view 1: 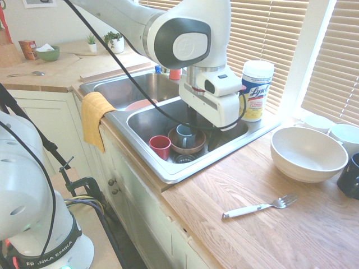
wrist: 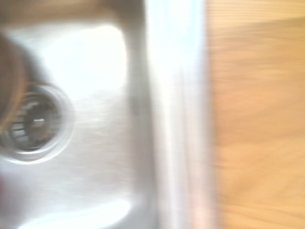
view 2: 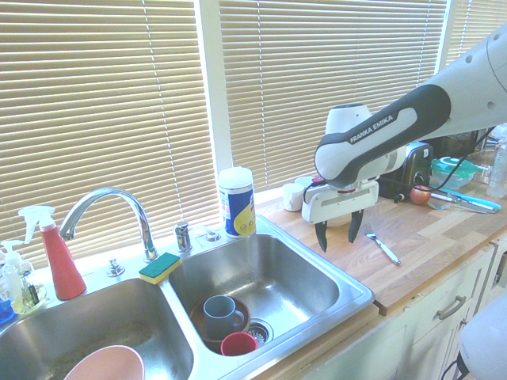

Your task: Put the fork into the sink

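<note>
Hand (view 2: 338, 229) hovering empty, fingers apart, over sink (view 2: 358, 290) rim. Fork (view 1: 259, 207) lying flat on table (view 1: 269, 235), well apart from sink. Advise centring fingers across the slim white handle.

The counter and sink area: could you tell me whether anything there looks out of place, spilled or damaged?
Only the fork looks out of place, lying alone on the wooden counter outside the sink. The open gripper holds nothing. No spills or damage show.

"FRANKA EMIKA" is printed on the white arm (view 2: 380, 131), and "Lysol" can be read on the wipes canister (view 1: 255, 91).
</note>
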You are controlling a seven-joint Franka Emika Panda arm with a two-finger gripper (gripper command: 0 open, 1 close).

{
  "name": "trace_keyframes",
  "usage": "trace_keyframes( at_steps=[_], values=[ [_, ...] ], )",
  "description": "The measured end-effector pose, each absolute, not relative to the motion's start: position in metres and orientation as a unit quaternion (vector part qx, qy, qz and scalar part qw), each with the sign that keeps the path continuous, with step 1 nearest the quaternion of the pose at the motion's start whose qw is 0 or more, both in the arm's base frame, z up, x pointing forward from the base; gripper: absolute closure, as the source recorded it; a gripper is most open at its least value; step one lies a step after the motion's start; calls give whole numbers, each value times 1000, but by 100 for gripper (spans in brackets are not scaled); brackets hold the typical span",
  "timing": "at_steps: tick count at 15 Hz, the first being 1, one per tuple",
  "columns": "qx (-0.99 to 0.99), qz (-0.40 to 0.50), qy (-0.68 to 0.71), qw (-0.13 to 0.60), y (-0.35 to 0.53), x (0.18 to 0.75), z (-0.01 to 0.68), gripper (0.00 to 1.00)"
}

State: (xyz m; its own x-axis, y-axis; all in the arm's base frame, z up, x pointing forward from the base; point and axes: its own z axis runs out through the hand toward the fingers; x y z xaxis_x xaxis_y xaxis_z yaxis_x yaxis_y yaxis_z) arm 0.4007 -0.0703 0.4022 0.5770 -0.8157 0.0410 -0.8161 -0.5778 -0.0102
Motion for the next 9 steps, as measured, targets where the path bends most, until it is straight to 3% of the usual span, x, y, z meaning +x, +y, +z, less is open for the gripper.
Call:
trace_keyframes(
  at_steps=[9],
  values=[
    [850,-3,-526,27,-201,366,343,0]
  ],
)
